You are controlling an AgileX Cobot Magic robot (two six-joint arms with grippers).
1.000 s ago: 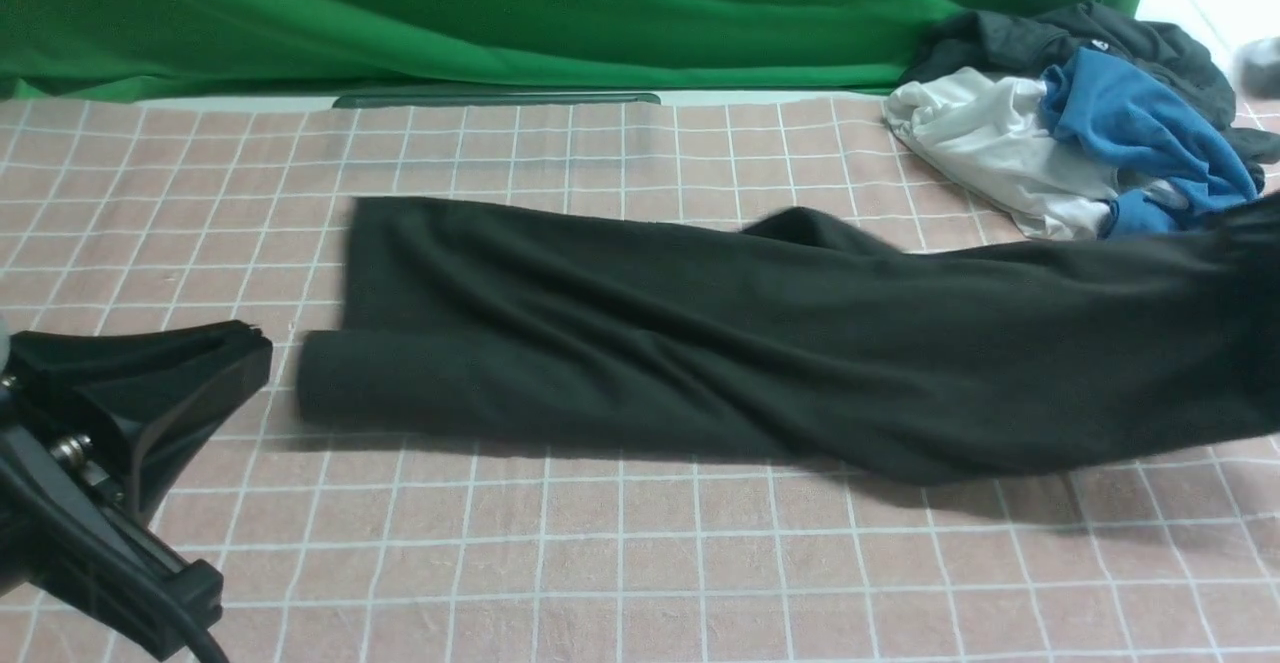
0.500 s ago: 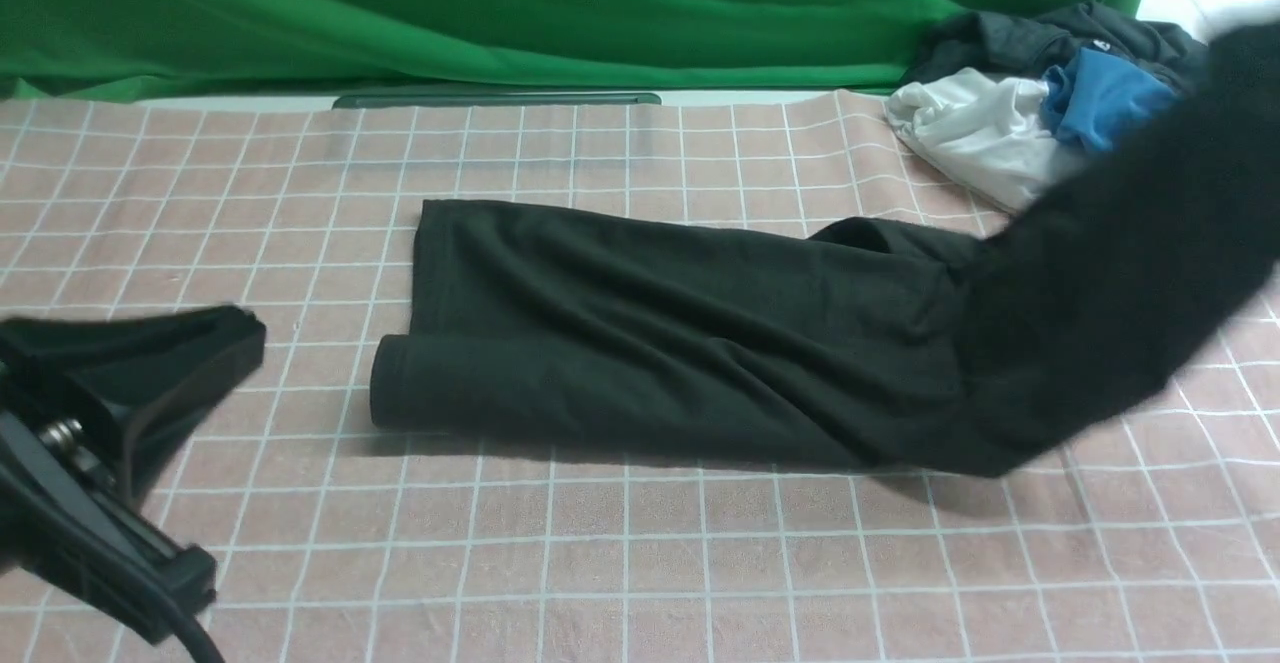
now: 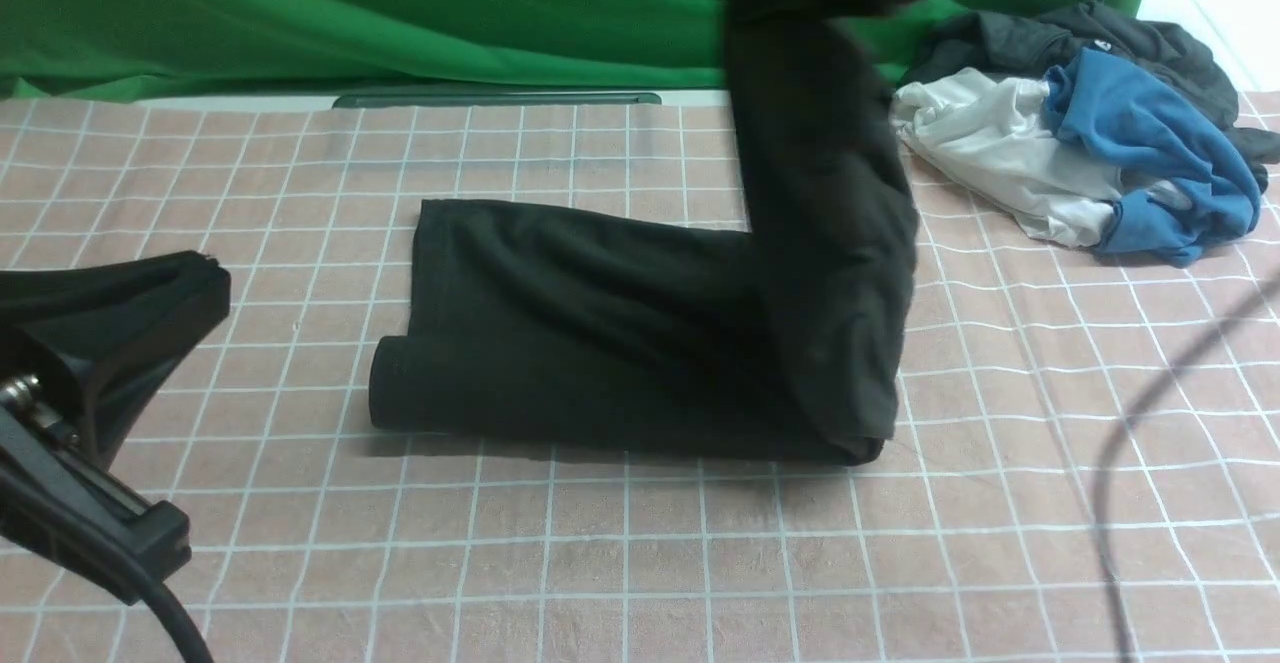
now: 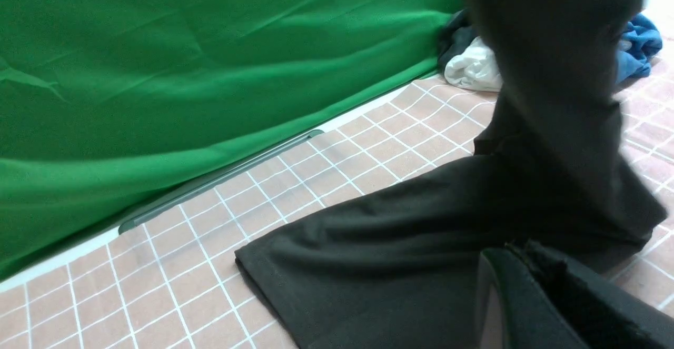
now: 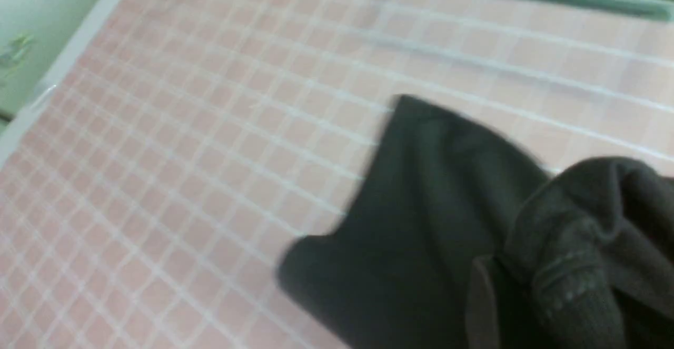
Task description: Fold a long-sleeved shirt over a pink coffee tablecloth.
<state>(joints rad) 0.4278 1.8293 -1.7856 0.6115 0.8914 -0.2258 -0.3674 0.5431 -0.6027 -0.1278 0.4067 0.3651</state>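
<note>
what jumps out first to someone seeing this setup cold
A black long-sleeved shirt lies mid-table on the pink coffee tablecloth, with its right-hand end hoisted steeply up past the top of the front view. At the far right sits a heap of blue, white and dark garments, and a green backdrop runs along the back edge.

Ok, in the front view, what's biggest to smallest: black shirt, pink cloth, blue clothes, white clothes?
1. pink cloth, largest
2. black shirt
3. blue clothes and white clothes: look alike, crumpled together, so unranked
</note>
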